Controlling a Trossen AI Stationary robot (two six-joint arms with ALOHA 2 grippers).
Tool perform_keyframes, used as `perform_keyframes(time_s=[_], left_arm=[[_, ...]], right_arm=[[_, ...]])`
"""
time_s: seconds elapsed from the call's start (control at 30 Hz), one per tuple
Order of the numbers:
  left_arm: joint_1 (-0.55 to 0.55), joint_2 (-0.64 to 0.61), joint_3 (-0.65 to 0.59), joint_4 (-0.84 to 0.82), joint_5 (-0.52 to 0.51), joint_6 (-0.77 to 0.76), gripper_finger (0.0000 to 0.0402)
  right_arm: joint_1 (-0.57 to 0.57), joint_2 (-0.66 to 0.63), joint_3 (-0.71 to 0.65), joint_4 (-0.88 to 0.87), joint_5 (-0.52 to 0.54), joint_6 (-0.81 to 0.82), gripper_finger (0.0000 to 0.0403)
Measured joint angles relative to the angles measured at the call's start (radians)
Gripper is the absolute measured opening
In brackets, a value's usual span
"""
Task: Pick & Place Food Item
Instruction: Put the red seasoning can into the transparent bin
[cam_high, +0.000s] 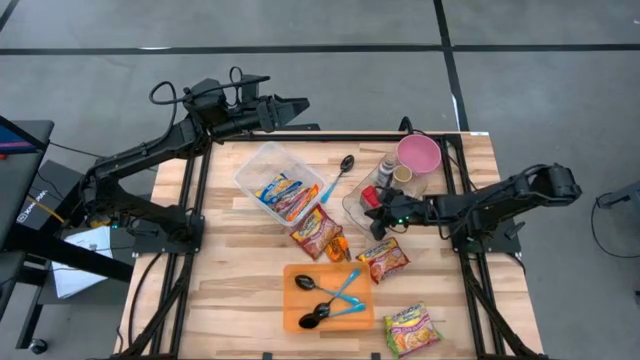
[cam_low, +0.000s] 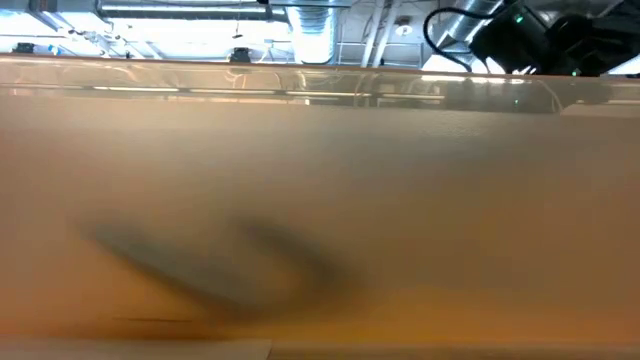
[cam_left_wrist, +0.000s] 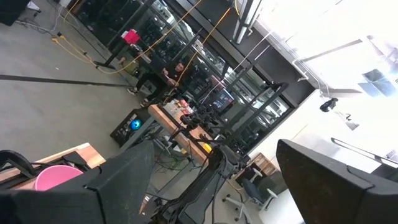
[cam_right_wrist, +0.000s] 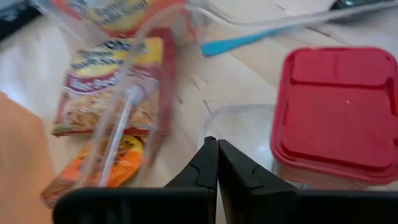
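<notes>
Several noodle packets lie flat on the wooden table: two in a clear bin (cam_high: 278, 180), one beside it (cam_high: 315, 232), one (cam_high: 383, 260) near the middle and one (cam_high: 410, 328) at the near edge. My right gripper (cam_high: 373, 205) is shut, slanting down at the near-left rim of a small clear container (cam_right_wrist: 239, 121) that holds a red-lidded tub (cam_right_wrist: 336, 106). In the right wrist view nothing shows between its fingers (cam_right_wrist: 217, 146). My left gripper (cam_high: 295, 105) hangs open, high beyond the table's far left corner, touching nothing. My right gripper's shut fingertips (cam_right_wrist: 208, 149) stand at the clear container's rim (cam_right_wrist: 214, 118), slanting down from the table's right. I cannot tell whether they touch it.
An orange tray (cam_high: 290, 300) with dark spoons sits near the front. A pink bowl (cam_high: 418, 152), a cup and a bottle stand at the far right. A blue-handled spoon (cam_high: 340, 172) lies by the bin. An orange packet (cam_right_wrist: 93, 168) lies close by my right gripper. The low view is blocked.
</notes>
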Motion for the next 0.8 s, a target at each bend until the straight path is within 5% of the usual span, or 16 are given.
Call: perform_keyframes(time_s=[0.8], left_arm=[[-0.022,0.000,0.000,0.000,0.002,0.000,0.0333]], right_arm=[[-0.071,0.151,0.120,-0.076,0.121,0.059,0.0000]])
